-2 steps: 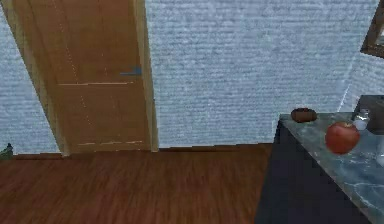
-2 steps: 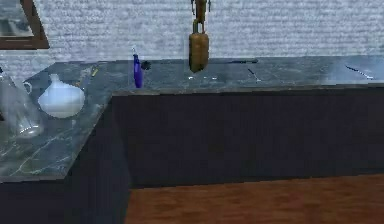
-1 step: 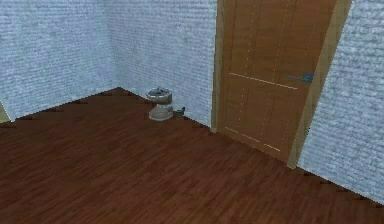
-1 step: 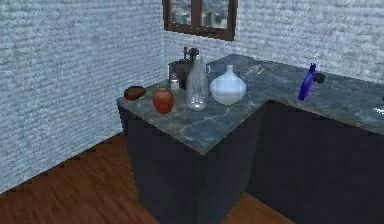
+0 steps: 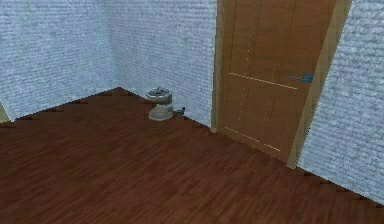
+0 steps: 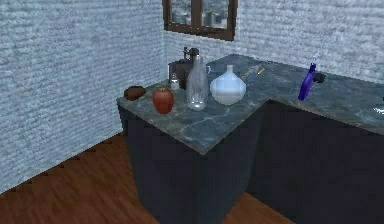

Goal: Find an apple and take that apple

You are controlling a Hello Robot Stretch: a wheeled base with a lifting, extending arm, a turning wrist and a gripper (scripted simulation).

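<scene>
The dark table (image 6: 232, 120) occupied a brick-walled corner. A red round thing (image 6: 163, 98), possibly the apple, stood near its left edge. A closer approach to confirm it was advisable. The jaws' state could not be told.

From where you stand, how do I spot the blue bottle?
Find the dark counter with the mottled grey stone top below the wood-framed window. Toward the arm side view's right stands a slim deep-blue bottle, alone, apart from the round white vase and red apple.
</scene>
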